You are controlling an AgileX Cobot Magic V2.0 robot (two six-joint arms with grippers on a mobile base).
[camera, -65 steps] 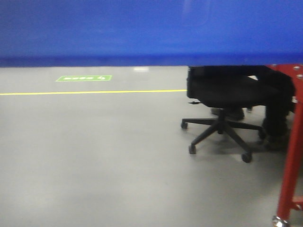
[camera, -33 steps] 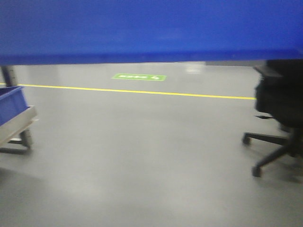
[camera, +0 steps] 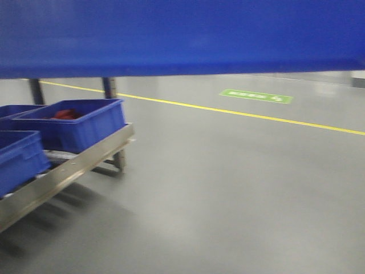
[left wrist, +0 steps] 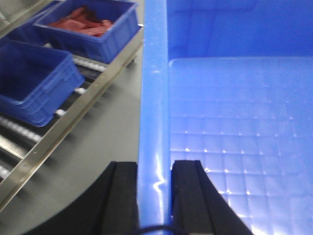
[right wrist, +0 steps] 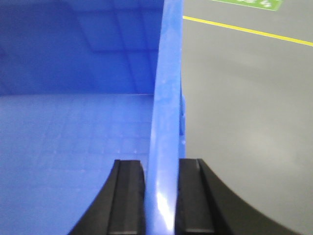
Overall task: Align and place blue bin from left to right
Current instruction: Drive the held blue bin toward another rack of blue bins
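Exterior front-facing view: the blue bin [camera: 182, 34] fills the whole top band, held up above the floor [camera: 228, 200]. No fingers show here. At lower left a roller rack [camera: 74, 165] carries smaller blue trays [camera: 80, 128], and a yellow line [camera: 256, 116] crosses the floor.

Left wrist-mounted view: the left fingers [left wrist: 124, 196] are clamped on the bin's left wall, one outside and one inside, with the rim running straight ahead between them. To their right lies the bin's empty, gridded bottom. Ahead and to their left, lower down, sit the rack and trays, the far tray holding red pieces [left wrist: 80, 22].

Right wrist-mounted view: the right fingers [right wrist: 128, 196] are clamped on the opposite wall. The bin's inside is to their left and bare floor to their right.

Being empty, stiff plastic, the bin is probably light but bulky. Its smooth, thin walls could slip or flex, so a level two-sided hold at the rim seems the right grip.
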